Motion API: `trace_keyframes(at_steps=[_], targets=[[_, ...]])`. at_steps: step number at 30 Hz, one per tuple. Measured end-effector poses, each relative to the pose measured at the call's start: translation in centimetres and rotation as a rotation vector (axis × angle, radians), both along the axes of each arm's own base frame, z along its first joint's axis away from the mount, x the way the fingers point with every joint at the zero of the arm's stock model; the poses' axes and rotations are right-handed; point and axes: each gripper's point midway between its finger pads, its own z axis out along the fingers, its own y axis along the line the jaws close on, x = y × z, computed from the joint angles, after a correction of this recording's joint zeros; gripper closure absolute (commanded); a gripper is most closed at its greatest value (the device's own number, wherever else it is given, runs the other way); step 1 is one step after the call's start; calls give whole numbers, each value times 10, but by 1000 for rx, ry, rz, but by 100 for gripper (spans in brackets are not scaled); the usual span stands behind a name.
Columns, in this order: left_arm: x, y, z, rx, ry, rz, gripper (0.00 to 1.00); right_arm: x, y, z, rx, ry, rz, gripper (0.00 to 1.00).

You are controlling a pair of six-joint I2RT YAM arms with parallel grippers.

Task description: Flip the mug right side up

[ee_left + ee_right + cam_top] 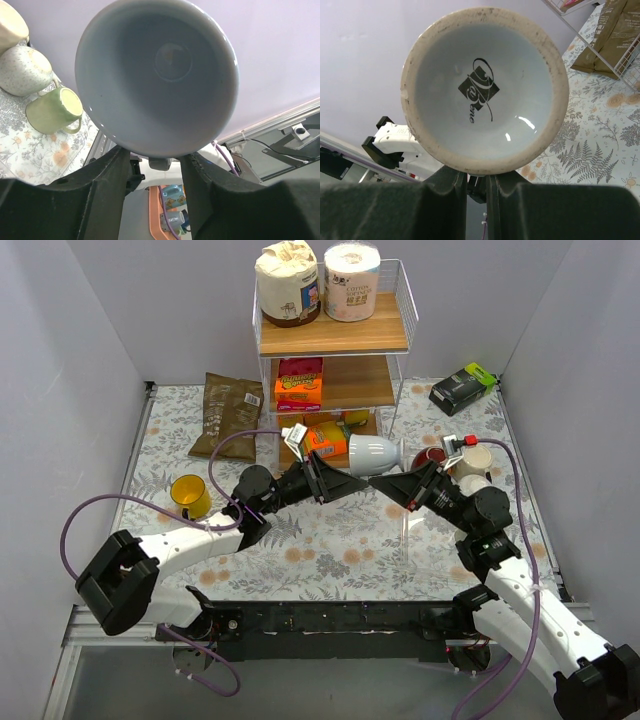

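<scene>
Hanging on its side in mid-air at centre of the top view, a white footed mug [372, 452] sits btwn two black arms that meet tip to tip just below it, above the floral table [330, 550]. Its mouth faces frame left and its foot frame right, so it looks approx. halfway to upright. The left wrist cam looks straight into the empty bowl, which fills the upper frame. The left gripper [156, 159] has its jaws partly open, w/ the mug's lower rim and a small grey part just above the gap; whether the fingers touch the mug can't be told. The right wrist cam shows the foot ring w/ a black script logo. The right gripper [480, 176] has its jaws nearly together right under the foot, pinching the mug's pale handle. Since the mug is off the table and the left jaws stand apart, the right one is prob. carrying it, though the exact contact is hidden. Holding it sideways btwn both arms looks like a hand-over or regrip, giving a wrist room to roll the foot downward. Next, as a guess: tip the foot down and set it on the table at lower centre, away from the yellow mug [190, 496] at mid left and the cups [468, 462] at mid right.
</scene>
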Motion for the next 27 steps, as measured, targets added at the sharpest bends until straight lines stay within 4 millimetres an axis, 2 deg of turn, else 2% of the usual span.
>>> trace_keyframes(at_steps=[5,16,27], targets=[[0,-3,-4,0,16,-17,67,2,-1,-4,13,2,-14,99],[0,-6,-11,11,50,-25,71,5,-1,-11,-3,-43,-52,99],[5,-9,-22,16,148,-38,86,10,-2,-25,-21,-92,-120,99]])
